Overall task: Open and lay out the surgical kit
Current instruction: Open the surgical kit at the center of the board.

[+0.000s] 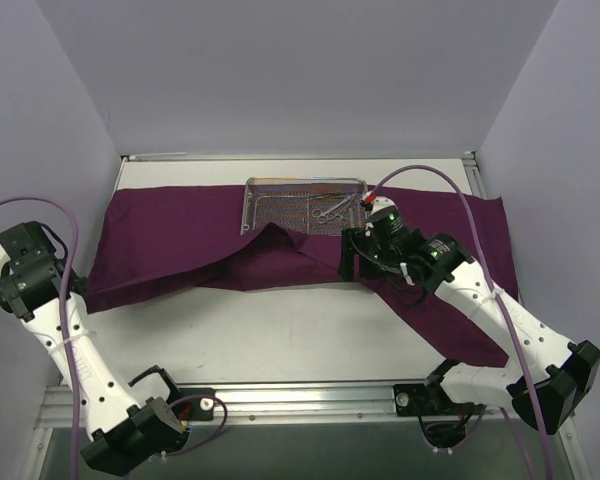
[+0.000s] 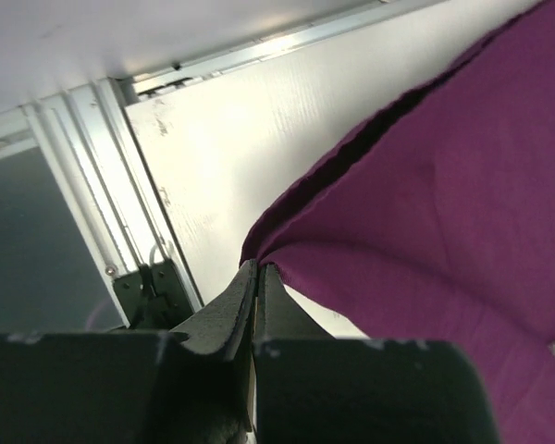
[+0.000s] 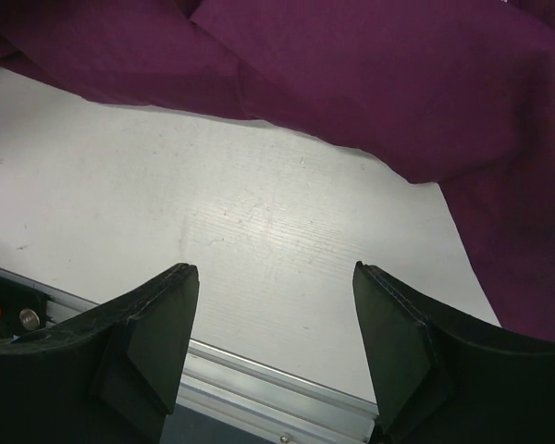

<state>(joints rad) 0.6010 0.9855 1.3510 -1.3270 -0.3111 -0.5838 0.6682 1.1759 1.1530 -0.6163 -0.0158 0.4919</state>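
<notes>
The dark purple cloth wrap lies spread across the table, and one flap peaks over the front of the wire-mesh tray. Slim silver instruments lie in the tray's right half. My left gripper is shut on the wrap's near-left corner; in the left wrist view the closed jaws pinch the cloth edge. My right gripper hovers open and empty over the wrap just in front of the tray's right end. In the right wrist view it is over bare table, with cloth beyond.
White enclosure walls close in the left, right and back. An aluminium rail runs along the near table edge and also shows in the right wrist view. White tabletop lies between the wrap and the rail.
</notes>
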